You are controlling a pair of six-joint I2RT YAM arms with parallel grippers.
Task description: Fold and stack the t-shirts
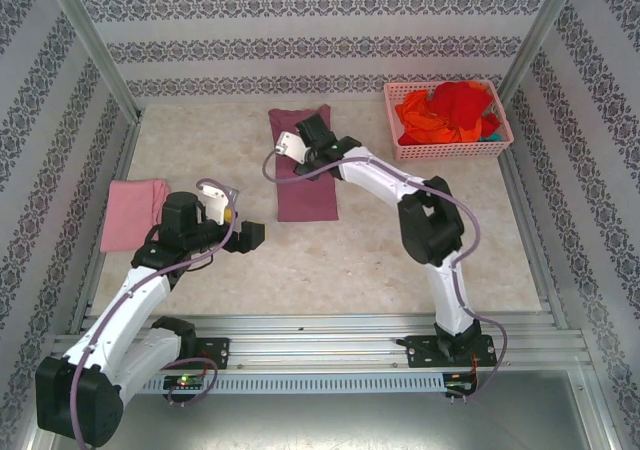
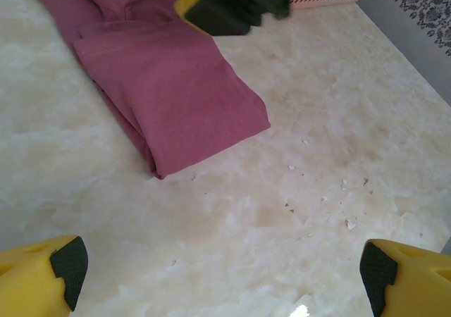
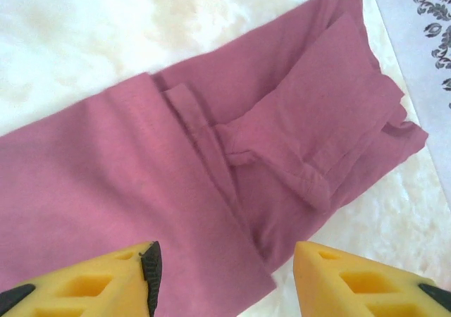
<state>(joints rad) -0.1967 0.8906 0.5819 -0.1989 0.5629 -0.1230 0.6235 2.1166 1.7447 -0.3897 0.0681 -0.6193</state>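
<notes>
Walls papered in grey floral stripes close in the table on three sides, with metal posts rising at the far corners. The table is pale beige and marbled. In the left wrist view small dark flecks dot it to the right of the cloth, too small to identify.

The right arm reaches to the far middle and hides part of the dusty mauve t-shirt, a long folded strip lying flat there. In the right wrist view a sleeve lies doubled over on top of this shirt, and the frame's left edge cuts the cloth off.

A pink lattice basket sits in the far right corner, heaped with red and orange t-shirts. How many there are cannot be told.

The light pink t-shirt lies folded at the table's left edge, its near right corner hidden by the left arm.

The left gripper hangs just left of the mauve shirt's near end. In its own view only its yellow tips show, jaws wide apart over bare table.

The right gripper is over the mauve cloth, jaws apart with nothing pinched between them. Its pads do not touch the cloth. From the left wrist it is a blurred black and yellow shape, cut off at the top.
</notes>
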